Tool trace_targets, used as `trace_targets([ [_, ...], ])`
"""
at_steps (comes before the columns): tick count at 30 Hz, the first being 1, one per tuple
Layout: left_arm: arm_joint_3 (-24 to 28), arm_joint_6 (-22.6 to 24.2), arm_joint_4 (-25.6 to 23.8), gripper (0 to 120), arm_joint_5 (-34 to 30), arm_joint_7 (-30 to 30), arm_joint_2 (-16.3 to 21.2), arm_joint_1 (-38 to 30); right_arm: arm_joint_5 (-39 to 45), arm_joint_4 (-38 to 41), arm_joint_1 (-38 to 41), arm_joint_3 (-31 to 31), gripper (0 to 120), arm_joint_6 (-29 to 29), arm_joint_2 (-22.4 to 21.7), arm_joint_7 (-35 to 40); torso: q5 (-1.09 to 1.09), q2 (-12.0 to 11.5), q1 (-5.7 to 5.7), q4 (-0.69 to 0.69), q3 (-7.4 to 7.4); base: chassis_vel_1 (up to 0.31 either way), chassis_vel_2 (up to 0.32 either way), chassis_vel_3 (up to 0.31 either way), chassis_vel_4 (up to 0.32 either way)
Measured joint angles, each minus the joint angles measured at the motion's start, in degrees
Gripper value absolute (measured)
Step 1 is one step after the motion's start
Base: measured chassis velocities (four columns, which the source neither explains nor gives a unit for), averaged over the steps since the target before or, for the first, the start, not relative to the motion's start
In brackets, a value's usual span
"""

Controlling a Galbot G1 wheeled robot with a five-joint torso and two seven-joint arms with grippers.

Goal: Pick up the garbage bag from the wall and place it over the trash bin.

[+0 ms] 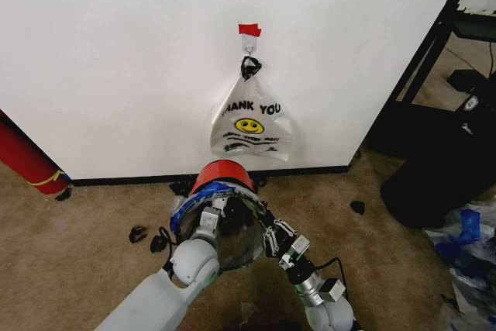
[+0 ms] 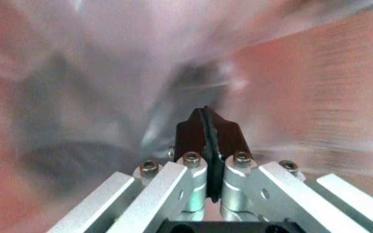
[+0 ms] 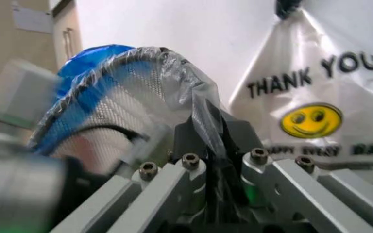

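The trash bin, black mesh with a red base, is tilted on the carpet below the wall, its mouth toward me. The garbage bag, see-through with blue edges, is stretched around the bin's rim. My left gripper is inside the bin's mouth and my right gripper at the rim's right side. In the left wrist view the left gripper is shut with plastic film running from its pads. In the right wrist view the right gripper is shut on a fold of the bag.
A white "THANK YOU" smiley bag hangs from a hook under red tape. A red cylinder leans at the left. Black scraps dot the carpet. A black frame, a dark bag and loose plastic crowd the right.
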Motion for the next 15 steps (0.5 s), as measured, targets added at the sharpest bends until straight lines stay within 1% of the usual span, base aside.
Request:
trace_targets([
  [2, 0.2, 0.0, -1.5, 0, 0.0, 0.1, -0.2, 0.9, 0.4, -0.9, 0.6, 0.1, 1, -0.1, 0.6, 0.9, 0.00, 0.0, 0.00, 0.01, 0.00, 0.000, 0.000, 0.000, 0.000],
  [6, 0.1, -1.3, -1.8, 0, 0.8, -0.1, -1.0, 1.5, 1.5, -1.4, 1.0, 0.0, 1, -0.5, 1.6, 1.5, 0.00, 0.0, 0.00, 0.01, 0.00, 0.000, 0.000, 0.000, 0.000],
  [7, -0.2, -3.0, -0.8, 0, 1.9, -0.7, -1.7, 1.3, 2.1, -1.4, 1.0, -0.2, 1, -0.9, 1.9, 2.0, 0.00, 0.0, 0.00, 0.00, 0.00, 0.000, 0.000, 0.000, 0.000],
  [10, -1.5, -5.6, 1.7, 0, 3.3, -1.7, -2.7, 0.4, 2.6, -1.2, 0.6, -0.8, 1, -1.2, 2.1, 2.3, -0.01, 0.0, 0.00, 0.01, 0.00, 0.000, 0.000, 0.000, 0.000],
  [12, -2.2, -6.3, 2.9, 0, 3.6, -2.0, -3.2, 0.0, 2.6, -1.1, 0.2, -1.0, 1, -1.3, 2.1, 2.3, 0.00, 0.0, 0.00, 0.00, 0.00, 0.000, 0.000, 0.000, 0.000],
  [14, -2.3, -6.4, 3.1, 0, 3.6, -2.0, -3.3, 0.0, 2.6, -1.1, 0.2, -1.0, 1, -1.3, 2.1, 2.3, 0.00, 0.0, 0.00, 0.01, 0.00, 0.000, 0.000, 0.000, 0.000],
  [15, -2.9, -7.0, 4.2, 0, 4.0, -2.3, -3.7, -0.3, 2.7, -1.0, -0.2, -1.2, 1, -1.3, 2.1, 2.4, -0.01, 0.0, 0.00, 0.00, 0.00, 0.000, 0.000, 0.000, 0.000],
])
